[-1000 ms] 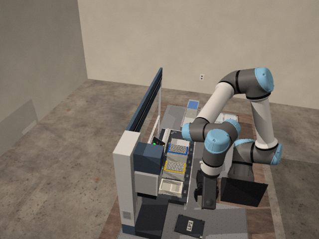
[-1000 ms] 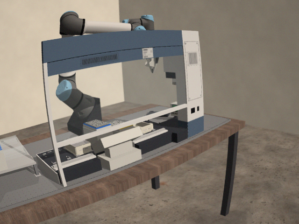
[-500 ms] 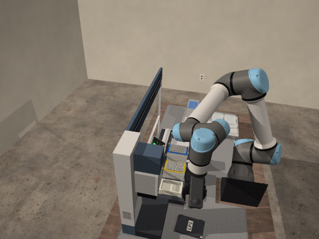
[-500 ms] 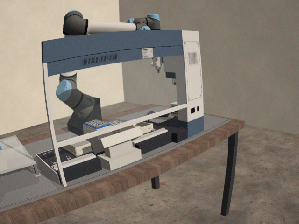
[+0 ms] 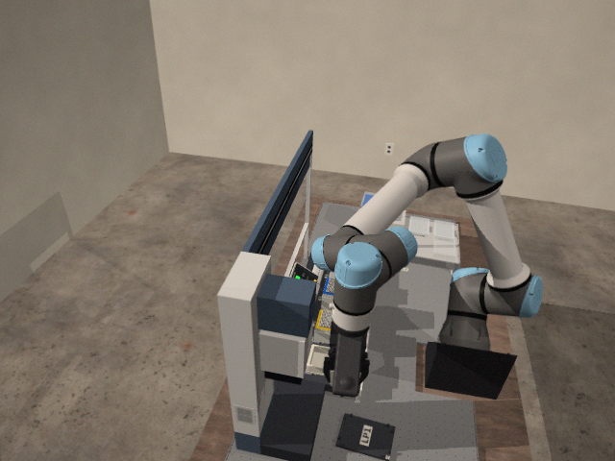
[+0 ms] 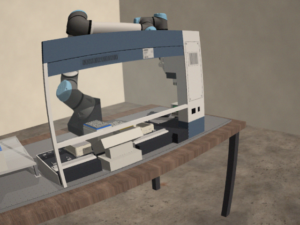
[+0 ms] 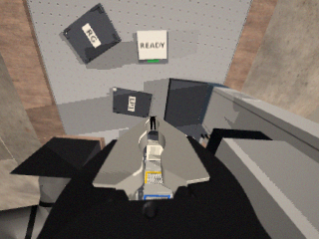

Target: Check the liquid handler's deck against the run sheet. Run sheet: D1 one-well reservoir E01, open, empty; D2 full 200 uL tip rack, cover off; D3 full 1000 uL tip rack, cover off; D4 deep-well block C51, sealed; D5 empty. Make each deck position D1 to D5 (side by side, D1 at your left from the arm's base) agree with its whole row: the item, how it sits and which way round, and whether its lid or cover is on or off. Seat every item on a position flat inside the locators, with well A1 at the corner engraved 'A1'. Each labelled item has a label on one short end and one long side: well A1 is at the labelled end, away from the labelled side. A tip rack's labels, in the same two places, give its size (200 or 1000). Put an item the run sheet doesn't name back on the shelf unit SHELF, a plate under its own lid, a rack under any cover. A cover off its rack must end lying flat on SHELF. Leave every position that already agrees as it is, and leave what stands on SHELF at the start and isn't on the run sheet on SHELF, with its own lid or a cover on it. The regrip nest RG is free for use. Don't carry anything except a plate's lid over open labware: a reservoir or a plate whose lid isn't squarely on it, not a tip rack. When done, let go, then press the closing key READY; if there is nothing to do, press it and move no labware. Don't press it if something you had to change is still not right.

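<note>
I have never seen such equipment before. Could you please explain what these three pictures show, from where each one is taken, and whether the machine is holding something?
The machine is a six-joint robot arm bolted to a wooden table. At its end is a two-jaw hand, which is shut and holds nothing.

One picture looks down from high above. One looks from outside, through the frame of a liquid handler, a lab machine with a blue and white housing. The third comes from a camera on the arm's wrist, looking down past the hand.

On the handler's deck lie a rack with a blue rim, a rack with a yellow rim and a pale open tray. On the grey mat are a dark pad marked RG, a white key marked READY and a dark pad marked LP1.
</note>
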`<control>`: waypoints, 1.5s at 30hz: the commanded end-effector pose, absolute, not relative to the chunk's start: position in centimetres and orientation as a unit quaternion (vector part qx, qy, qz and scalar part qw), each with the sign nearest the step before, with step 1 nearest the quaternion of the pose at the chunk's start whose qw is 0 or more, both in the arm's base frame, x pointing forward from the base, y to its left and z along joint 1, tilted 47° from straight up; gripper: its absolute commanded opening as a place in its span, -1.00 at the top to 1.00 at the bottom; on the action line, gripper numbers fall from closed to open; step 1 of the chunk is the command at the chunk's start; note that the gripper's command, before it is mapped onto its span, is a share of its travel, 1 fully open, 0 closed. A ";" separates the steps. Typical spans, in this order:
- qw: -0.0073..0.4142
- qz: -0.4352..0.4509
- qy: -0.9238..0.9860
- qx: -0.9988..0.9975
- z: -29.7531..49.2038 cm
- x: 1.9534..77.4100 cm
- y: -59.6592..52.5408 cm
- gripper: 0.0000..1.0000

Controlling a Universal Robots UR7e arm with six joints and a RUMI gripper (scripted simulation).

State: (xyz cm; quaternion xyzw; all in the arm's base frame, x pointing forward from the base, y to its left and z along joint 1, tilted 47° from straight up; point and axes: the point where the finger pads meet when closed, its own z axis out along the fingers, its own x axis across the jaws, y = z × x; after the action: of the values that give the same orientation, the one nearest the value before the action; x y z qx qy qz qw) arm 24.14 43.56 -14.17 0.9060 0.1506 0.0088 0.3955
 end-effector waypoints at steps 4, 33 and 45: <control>0.395 0.009 0.151 0.906 -14.5 24.5 43.3 1.00; 0.395 0.009 0.151 0.906 -17.3 25.0 40.3 1.00; 0.395 0.009 0.151 0.906 -18.5 25.3 39.2 1.00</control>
State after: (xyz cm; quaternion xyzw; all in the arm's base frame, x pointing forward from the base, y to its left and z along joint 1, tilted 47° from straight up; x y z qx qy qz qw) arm 25.18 39.43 -18.21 0.9059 0.1507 0.0087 0.3957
